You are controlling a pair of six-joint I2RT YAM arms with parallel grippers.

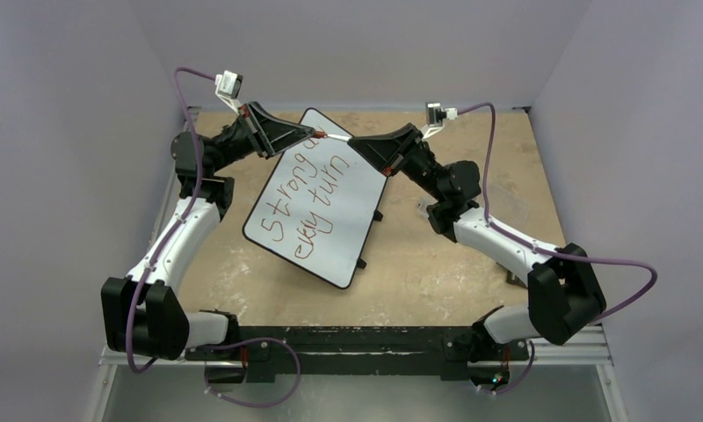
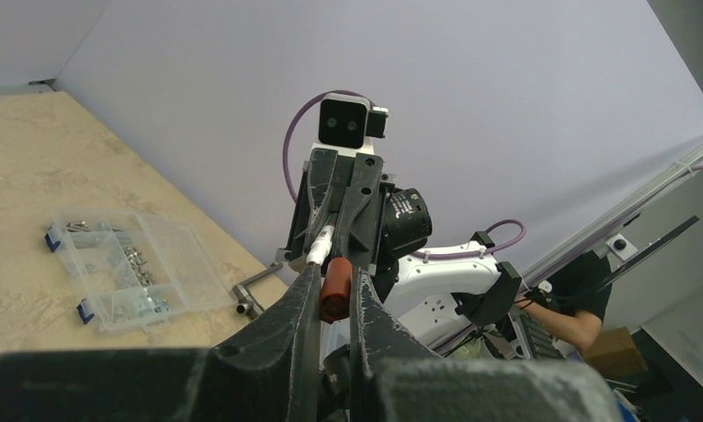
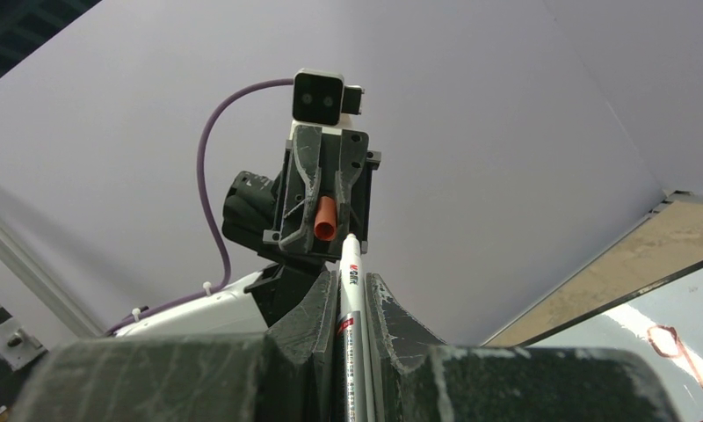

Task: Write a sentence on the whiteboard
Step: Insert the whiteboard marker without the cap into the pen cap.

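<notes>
Whiteboard (image 1: pixel 352 207): lay askew mid-worktop, nearer the far edge, bearing the sentence (image 1: pixel 308 198).
Left gripper (image 1: pixel 311 134): clamped on red cap (image 2: pixel 335 286).
Right gripper (image 1: pixel 355 141): clamped on marker (image 3: pixel 352 325), tip facing the cap.
Risk: slight misalignment would jam the nib against the cap rim or twist the marker in its grip.

— What can be read here?
— On the whiteboard (image 1: pixel 357 211), just below the right claw (image 1: pixel 353 141), the sentence (image 1: pixel 306 202) reads "Strong", then probably "every", then "turn".
— Anything else?
— The marker pen (image 3: pixel 353 325) clamped between that claw's fingers carries red print, too small to make out.
</notes>
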